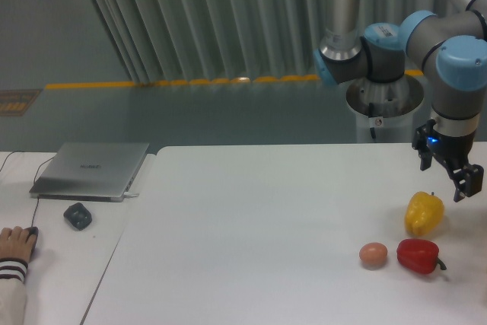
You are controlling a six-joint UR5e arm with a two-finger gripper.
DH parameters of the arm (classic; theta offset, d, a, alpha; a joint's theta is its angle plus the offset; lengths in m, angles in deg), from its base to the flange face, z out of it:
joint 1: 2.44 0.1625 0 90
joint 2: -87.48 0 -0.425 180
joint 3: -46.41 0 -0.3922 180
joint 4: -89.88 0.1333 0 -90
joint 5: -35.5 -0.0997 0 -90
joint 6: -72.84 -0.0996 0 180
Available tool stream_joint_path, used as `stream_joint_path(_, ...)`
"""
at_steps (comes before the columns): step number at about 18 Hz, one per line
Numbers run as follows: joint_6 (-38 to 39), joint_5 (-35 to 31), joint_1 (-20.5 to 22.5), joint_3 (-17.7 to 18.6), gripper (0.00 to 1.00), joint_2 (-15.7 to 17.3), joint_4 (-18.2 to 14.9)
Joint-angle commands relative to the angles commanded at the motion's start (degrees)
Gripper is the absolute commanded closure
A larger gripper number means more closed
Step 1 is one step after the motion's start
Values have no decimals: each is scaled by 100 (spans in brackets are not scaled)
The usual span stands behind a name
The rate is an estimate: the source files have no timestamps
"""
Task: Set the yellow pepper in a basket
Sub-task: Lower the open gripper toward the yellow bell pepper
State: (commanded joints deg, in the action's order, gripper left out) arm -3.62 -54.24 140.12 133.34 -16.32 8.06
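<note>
The yellow pepper (424,213) lies on the white table (266,226) near its right edge, glossy and lobed, with its short stem pointing up. My gripper (445,179) hangs well above and slightly right of it, pointing down. Its fingers stand open with nothing between them, and they do not touch the pepper. No basket shows in this view.
A red pepper (418,255) lies just in front of the yellow one, with a small tan egg-like ball (373,254) to its left. On the left side table are a closed laptop (91,170), a dark mouse (77,215) and a person's hand (17,243).
</note>
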Motion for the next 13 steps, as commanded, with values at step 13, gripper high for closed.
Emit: stream_joint_path(13,35,-35,-193,369,0,26,429)
